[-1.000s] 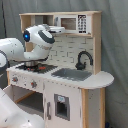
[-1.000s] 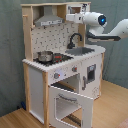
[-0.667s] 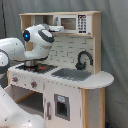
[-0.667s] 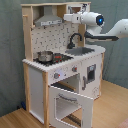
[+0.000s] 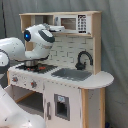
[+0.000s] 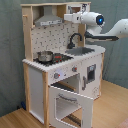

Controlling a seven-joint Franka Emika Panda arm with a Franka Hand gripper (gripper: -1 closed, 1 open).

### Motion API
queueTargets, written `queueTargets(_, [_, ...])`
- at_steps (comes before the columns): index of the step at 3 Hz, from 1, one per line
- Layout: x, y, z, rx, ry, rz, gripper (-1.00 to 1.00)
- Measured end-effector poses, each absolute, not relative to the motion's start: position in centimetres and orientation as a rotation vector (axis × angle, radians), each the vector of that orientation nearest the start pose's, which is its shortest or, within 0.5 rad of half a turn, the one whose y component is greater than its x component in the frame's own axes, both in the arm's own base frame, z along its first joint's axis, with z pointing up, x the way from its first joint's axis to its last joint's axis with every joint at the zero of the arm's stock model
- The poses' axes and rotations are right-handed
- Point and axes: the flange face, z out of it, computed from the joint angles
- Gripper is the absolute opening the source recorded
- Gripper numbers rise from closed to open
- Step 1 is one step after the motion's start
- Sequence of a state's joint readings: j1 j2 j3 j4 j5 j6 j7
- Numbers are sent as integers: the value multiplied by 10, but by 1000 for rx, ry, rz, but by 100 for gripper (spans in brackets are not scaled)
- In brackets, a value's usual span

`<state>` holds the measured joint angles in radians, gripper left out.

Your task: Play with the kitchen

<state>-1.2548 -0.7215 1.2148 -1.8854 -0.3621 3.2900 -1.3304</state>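
Evidently raised to shelf height to get at the small microwave cabinet (image 5: 75, 23) — gripper (image 6: 67, 18) level with the upper compartment in both exterior views, just beside the range hood (image 6: 48, 21). Cannot tell how far the jaws stand apart, nor whether touching anything. Kitchen (image 6: 35, 80) upright on the wooden floor, oven door (image 6: 70, 102) hanging open, small pot (image 6: 45, 56) on the hob, black faucet (image 5: 84, 58) over the grey sink (image 5: 71, 74) — all well below.
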Motion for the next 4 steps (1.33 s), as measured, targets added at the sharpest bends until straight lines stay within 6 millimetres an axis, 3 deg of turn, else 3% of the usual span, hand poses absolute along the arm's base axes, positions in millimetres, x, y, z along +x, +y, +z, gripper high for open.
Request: queueTargets(4, [451, 247, 703, 596, 1419, 687, -100])
